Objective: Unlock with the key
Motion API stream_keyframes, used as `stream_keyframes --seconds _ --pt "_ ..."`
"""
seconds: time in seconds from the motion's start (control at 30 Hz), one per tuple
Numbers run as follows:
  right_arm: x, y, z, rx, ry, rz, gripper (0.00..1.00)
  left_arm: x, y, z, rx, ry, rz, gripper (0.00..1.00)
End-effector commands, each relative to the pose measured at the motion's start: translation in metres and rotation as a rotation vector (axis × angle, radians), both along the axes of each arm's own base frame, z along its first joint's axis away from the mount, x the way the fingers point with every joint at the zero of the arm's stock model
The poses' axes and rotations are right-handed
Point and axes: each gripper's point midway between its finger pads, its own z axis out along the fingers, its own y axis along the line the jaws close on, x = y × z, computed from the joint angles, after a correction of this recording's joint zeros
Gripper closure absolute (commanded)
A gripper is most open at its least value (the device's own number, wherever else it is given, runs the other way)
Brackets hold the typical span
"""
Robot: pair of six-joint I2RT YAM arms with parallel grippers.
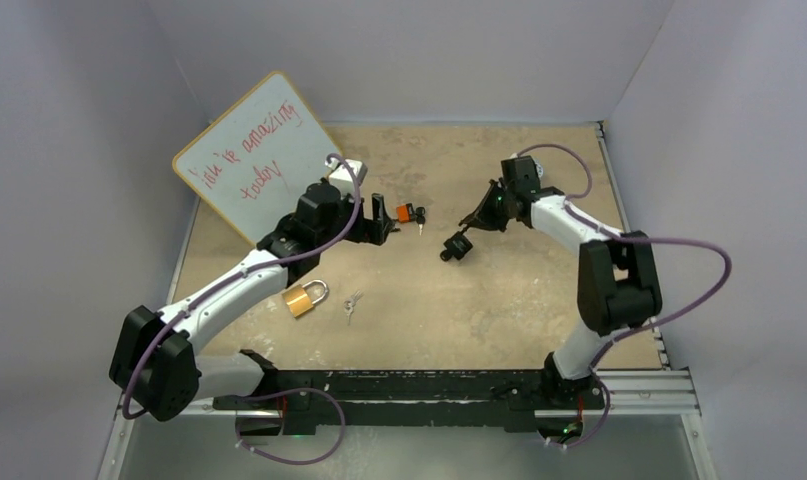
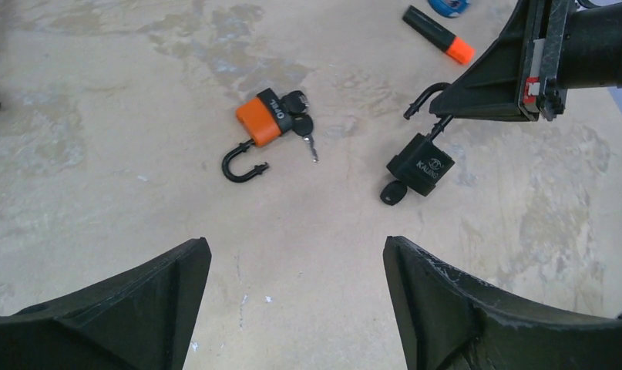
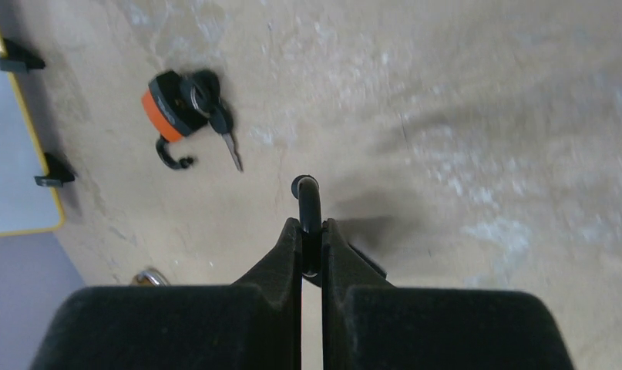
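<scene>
My right gripper [image 3: 312, 223] is shut on the shackle [image 3: 307, 202] of a black padlock [image 2: 421, 166], which hangs tilted below the fingers. A black-headed key [image 2: 394, 193] sticks in its underside. In the top view this padlock [image 1: 457, 247] sits mid-table, just below the right gripper [image 1: 472, 222]. An orange padlock [image 2: 265, 123] lies on the table with its shackle swung open and a key bunch [image 2: 301, 125] in it. My left gripper [image 2: 296, 247] is open and holds nothing, just short of the orange padlock [image 1: 409, 213].
A brass padlock [image 1: 304, 297] and a small loose key set [image 1: 352, 303] lie near the left arm. A whiteboard [image 1: 259, 155] leans at the back left. An orange-tipped marker [image 2: 438, 35] and blue tape [image 2: 450, 6] lie beyond the black padlock.
</scene>
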Motion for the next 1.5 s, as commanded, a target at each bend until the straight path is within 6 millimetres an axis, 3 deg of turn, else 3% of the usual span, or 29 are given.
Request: stream_keyframes --seconds 0.0,0.17,0.37,0.5,0.6,0.67,0.8,0.93,1.03,1.1,1.2,1.3,1.47 --pt "0.057 0.023 0.025 0.130 -0.120 0.065 1.00 0.016 0.019 0.007 0.020 0.019 0.159 0.15" --pt "0.084 0.025 0.008 0.129 -0.175 0.109 0.93 0.021 0.026 0.003 0.048 0.029 0.205 0.15" --pt "0.100 0.024 -0.007 0.098 -0.173 0.143 0.78 0.022 0.032 -0.011 0.095 0.071 0.236 0.15" --pt "0.106 0.015 -0.012 0.037 -0.174 0.119 0.54 0.020 0.037 -0.011 0.122 0.072 0.247 0.15" --pt "0.108 0.005 -0.007 -0.026 -0.183 0.106 0.38 0.017 0.048 -0.010 0.150 0.073 0.284 0.15" --pt "0.116 -0.010 0.008 -0.114 -0.235 0.074 0.30 0.015 0.060 -0.011 0.162 0.090 0.342 0.15" --pt "0.109 -0.012 0.034 -0.179 -0.287 0.064 0.25 -0.001 0.085 -0.031 0.191 0.209 0.479 0.15" --pt "0.086 0.022 0.049 -0.200 -0.316 0.133 0.27 -0.030 0.122 -0.068 0.233 0.371 0.649 0.14" --pt "0.058 0.066 0.049 -0.158 -0.306 0.237 0.29 -0.047 0.147 -0.086 0.272 0.442 0.729 0.12" --pt "0.029 0.106 0.044 -0.095 -0.284 0.339 0.30 -0.051 0.161 -0.091 0.288 0.458 0.750 0.11" --pt "-0.010 0.148 0.033 -0.040 -0.254 0.448 0.31 -0.046 0.177 -0.099 0.269 0.469 0.718 0.09" --pt "-0.044 0.175 0.015 -0.027 -0.196 0.527 0.32 -0.032 0.189 -0.108 0.243 0.468 0.683 0.10" --pt "-0.085 0.197 -0.006 -0.074 -0.114 0.642 0.31 -0.020 0.189 -0.131 0.248 0.524 0.630 0.11"
